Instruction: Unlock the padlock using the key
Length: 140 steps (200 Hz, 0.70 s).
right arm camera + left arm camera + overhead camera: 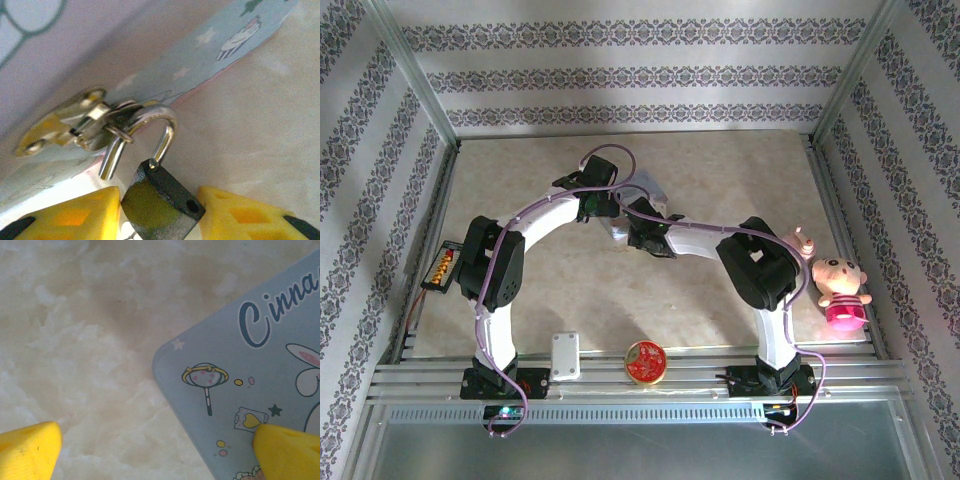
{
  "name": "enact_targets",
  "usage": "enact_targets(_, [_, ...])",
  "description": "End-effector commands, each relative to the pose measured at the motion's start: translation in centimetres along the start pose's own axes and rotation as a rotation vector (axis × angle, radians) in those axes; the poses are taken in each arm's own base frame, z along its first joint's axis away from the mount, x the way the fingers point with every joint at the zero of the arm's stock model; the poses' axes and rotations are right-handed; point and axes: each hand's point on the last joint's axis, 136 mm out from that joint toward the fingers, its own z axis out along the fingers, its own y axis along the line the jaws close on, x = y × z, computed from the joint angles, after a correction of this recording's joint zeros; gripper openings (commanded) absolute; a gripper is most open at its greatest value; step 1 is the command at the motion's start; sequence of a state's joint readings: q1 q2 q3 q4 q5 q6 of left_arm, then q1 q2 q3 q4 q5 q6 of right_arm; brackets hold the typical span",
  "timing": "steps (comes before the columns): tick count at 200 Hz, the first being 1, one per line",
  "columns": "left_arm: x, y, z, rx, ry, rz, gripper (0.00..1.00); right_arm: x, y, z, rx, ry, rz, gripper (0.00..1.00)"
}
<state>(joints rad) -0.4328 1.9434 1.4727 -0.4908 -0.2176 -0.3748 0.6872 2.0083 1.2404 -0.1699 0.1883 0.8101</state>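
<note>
The tin [240, 390] is closed, its inside hidden. The left wrist view shows the left claw [157, 450] wide over the tin's corner. The right wrist view shows the right claw [157, 205] closing around the padlock [165, 192] on the hasp [75, 125].

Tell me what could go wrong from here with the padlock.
1. The shackle of the padlock is hooked through the hasp on the tin, so a pull by the right gripper could drag the tin.
2. The left gripper hangs open over the tin's corner and does not brace it.
3. The right gripper is closing on only the end of the padlock body, so it may slip.
</note>
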Motion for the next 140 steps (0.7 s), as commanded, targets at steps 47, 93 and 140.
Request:
enact_targets(47, [4.6, 1.1, 2.2, -0.060, 0.161, 0.041, 0.99, 0.9, -2.1, 1.0, -0.115, 0.055, 0.094, 0.28])
enact_targets(93, [4.5, 1.3, 2.1, -0.061, 0.159, 0.034, 0.99, 0.6, -3.0, 0.8, -0.144, 0.045, 0.153, 0.10])
enact_targets(140, [4.6, 1.3, 2.2, -0.063, 0.163, 0.033, 0.99, 0.2, -2.6, 0.9, -0.271, 0.040, 0.278, 0.00])
